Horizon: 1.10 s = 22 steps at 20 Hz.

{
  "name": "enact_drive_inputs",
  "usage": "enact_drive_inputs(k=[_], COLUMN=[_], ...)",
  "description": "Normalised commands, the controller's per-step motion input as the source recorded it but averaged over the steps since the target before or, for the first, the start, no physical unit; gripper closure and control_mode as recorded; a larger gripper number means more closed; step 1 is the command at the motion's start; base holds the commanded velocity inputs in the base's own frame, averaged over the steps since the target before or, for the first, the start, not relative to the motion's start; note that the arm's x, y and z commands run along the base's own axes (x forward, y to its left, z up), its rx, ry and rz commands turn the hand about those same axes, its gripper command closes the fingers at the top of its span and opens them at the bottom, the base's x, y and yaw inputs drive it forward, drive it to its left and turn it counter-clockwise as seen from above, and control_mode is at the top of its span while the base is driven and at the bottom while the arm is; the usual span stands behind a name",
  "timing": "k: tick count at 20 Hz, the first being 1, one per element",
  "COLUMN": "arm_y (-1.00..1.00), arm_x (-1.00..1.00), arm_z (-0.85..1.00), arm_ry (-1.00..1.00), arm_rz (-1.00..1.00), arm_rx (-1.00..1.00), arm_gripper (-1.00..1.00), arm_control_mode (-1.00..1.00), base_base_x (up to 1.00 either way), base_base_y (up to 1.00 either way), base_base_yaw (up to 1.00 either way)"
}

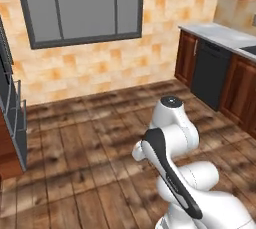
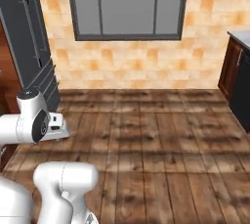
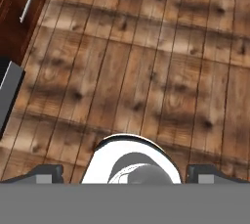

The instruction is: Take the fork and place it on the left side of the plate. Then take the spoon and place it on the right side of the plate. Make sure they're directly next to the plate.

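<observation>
Gripper (image 3: 125,174) spread wide, holding nothing, aimed at wood floor (image 3: 146,71); fork, spoon, plate whereabouts can't be told; fork likely light, stiff, slippery, so pinch mid-handle across the narrow width.

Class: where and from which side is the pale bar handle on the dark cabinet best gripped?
At the middle of the handle, approaching the cabinet front squarely, jaws set across the bar: it is slim, straight, and probably stands off the wood.
</observation>
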Motion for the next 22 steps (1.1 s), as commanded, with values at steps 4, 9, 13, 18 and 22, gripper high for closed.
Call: enact_drive_inputs(k=[4,9,13,18,22], arm_y=[0.00,0.00,0.00,0.00,0.00], arm_x=[0.00,0.00,0.00,0.00,0.00], arm_z=[0.00,0.00,0.00,0.00,0.00], arm_ry=[0.00,0.00,0.00,0.00,0.00], arm_rz=[0.00,0.00,0.00,0.00,0.00], arm_rx=[0.00,0.00,0.00,0.00,0.00], arm_gripper=[-1.00,-1.00,-1.00,-1.00,-1.00], arm_control_mode=[1.00,1.00,1.00,1.00,1.00], base_base_x=[0.55,0.75,0.89,0.82,0.75], base_base_y=[0.42,0.38,0.29,0.25,0.20], base_base_yaw=[0.35,0.23,0.18,0.26,0.33])
